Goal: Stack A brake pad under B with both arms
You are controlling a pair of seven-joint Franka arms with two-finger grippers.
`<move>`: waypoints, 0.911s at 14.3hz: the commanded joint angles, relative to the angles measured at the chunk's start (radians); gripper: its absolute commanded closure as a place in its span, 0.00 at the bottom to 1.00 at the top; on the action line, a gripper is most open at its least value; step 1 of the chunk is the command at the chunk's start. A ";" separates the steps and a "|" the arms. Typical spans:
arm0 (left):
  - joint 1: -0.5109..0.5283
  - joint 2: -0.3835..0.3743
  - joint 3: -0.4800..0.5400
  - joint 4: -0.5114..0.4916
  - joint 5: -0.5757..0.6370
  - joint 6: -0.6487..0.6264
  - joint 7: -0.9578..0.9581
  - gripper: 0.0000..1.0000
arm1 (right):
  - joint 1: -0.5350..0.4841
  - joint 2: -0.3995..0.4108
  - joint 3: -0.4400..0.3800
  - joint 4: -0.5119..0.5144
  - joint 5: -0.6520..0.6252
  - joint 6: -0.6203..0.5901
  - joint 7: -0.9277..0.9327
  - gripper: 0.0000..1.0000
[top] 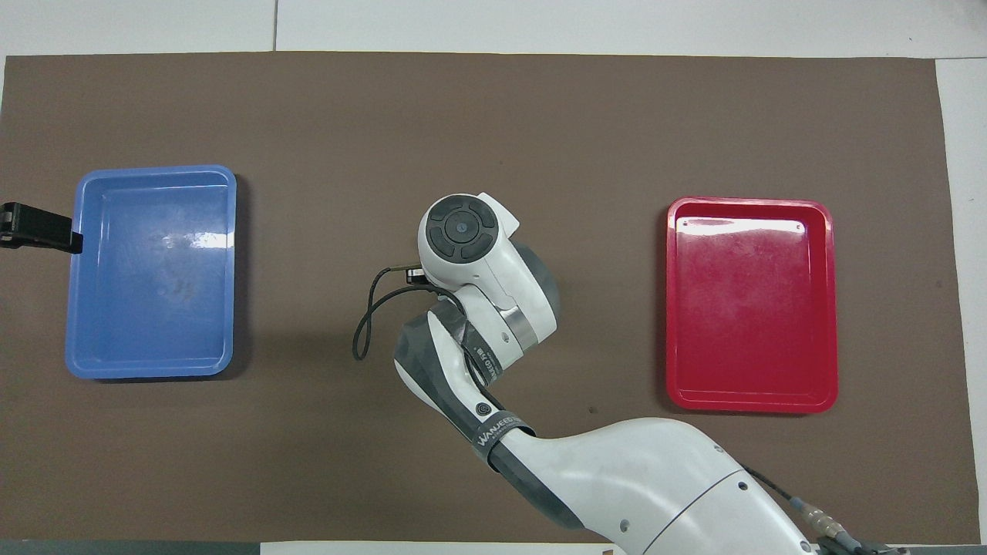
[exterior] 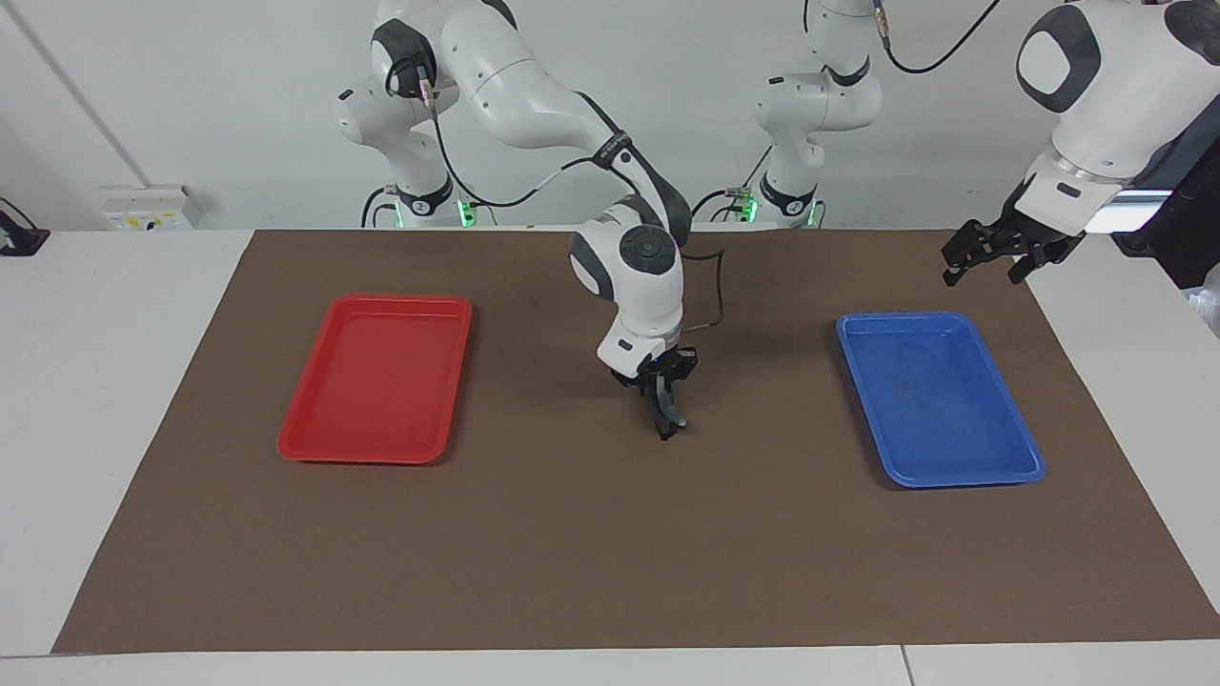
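Observation:
My right gripper [exterior: 668,408] points straight down over the middle of the brown mat [exterior: 572,553], between the two trays. It is shut on a dark, slightly curved brake piece [exterior: 671,421] that hangs on edge, its lower end at or just above the mat. I see no pale strip on it, so I cannot tell whether it is pad A or B. No other brake piece shows. In the overhead view the right arm's wrist [top: 463,231] hides the gripper and the piece. My left gripper [exterior: 991,259] is open and empty, raised beside the blue tray; it also shows in the overhead view [top: 38,229].
A blue tray [exterior: 1010,467] lies toward the left arm's end of the mat and holds nothing. A red tray [exterior: 315,448] lies toward the right arm's end and holds nothing. A thin cable [exterior: 717,286] loops from the right wrist.

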 commanded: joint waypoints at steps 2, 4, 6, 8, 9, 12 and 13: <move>-0.002 -0.008 -0.012 -0.013 0.002 -0.014 0.014 0.00 | -0.008 -0.009 0.002 -0.023 0.015 0.044 0.009 0.87; -0.003 -0.016 -0.021 -0.027 0.002 -0.015 0.013 0.00 | -0.011 -0.009 0.002 -0.028 0.015 0.054 0.009 0.86; -0.015 -0.017 -0.023 -0.029 0.004 -0.014 0.010 0.00 | -0.018 -0.009 0.002 -0.025 0.017 0.054 0.009 0.86; -0.017 -0.017 -0.023 -0.030 0.004 -0.014 0.007 0.00 | -0.018 -0.009 0.002 -0.028 0.017 0.076 0.009 0.86; -0.017 -0.016 -0.021 -0.027 0.009 -0.015 0.010 0.00 | -0.017 -0.009 0.002 -0.028 0.017 0.076 0.011 0.86; -0.019 -0.016 -0.026 -0.027 0.012 -0.014 -0.039 0.00 | -0.015 -0.008 0.002 -0.037 0.017 0.080 0.011 0.76; -0.019 -0.016 -0.026 -0.027 0.012 -0.014 -0.042 0.00 | -0.015 -0.009 0.002 -0.039 0.017 0.082 0.011 0.57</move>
